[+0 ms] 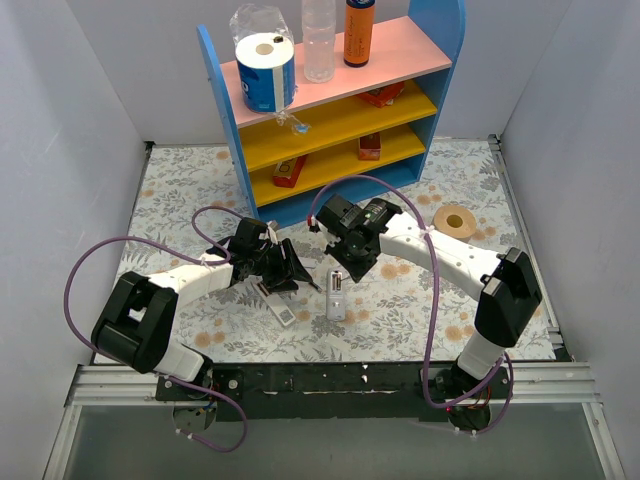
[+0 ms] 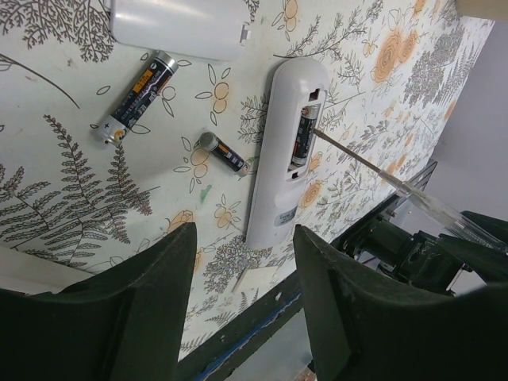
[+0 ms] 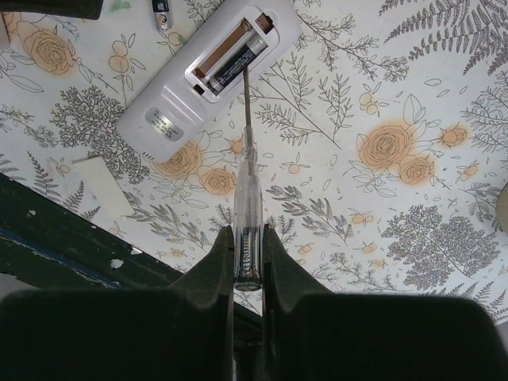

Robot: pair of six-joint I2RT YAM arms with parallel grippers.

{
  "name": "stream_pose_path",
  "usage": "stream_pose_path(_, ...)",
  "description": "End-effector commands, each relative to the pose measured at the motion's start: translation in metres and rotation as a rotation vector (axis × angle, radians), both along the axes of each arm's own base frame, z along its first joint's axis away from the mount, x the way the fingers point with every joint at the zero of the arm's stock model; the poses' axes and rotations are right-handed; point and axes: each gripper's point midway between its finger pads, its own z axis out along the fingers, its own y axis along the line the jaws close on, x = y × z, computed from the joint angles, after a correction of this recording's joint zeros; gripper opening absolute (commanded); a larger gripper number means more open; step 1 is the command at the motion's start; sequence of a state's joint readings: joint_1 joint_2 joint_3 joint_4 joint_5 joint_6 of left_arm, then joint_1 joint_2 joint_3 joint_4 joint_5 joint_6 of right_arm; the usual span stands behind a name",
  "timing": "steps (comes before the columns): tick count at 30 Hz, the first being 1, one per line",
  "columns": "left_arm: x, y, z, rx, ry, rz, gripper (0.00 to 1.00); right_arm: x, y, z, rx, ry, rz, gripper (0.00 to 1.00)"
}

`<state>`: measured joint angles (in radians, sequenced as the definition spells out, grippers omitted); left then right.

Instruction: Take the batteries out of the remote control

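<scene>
Floral tablecloth (image 2: 63, 182) holds two loose batteries (image 2: 135, 95), seen whole only past the parted left gripper (image 2: 244, 246); right gripper (image 3: 247, 238) clamps a screwdriver (image 3: 244, 190).

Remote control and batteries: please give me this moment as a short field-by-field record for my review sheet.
remote: lying on the table, battery compartment open
battery inside: one, the slot next to it empty
loose batteries: two, on the table beside the remote, the second at
right gripper: shut on a screwdriver, tip at the battery inside
left gripper: open, empty, beside the remote
</scene>
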<state>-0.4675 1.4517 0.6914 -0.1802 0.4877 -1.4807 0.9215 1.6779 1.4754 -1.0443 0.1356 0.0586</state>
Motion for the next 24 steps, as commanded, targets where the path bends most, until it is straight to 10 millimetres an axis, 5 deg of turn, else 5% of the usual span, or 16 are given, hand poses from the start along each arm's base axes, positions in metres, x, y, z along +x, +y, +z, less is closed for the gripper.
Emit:
stream_pose_path(1, 0.007, -0.005, 0.02, -0.041, -0.051, -0.006, 0.51, -0.002, 0.003, 0.006, 0.039, -0.015, 0.018, 0.01)
stream_pose_path(24, 0.022, -0.029, 0.019, -0.099, -0.026, -0.044, 0.47, -0.014, 0.0, -0.027, 0.1, 0.051, 0.019, 0.01)
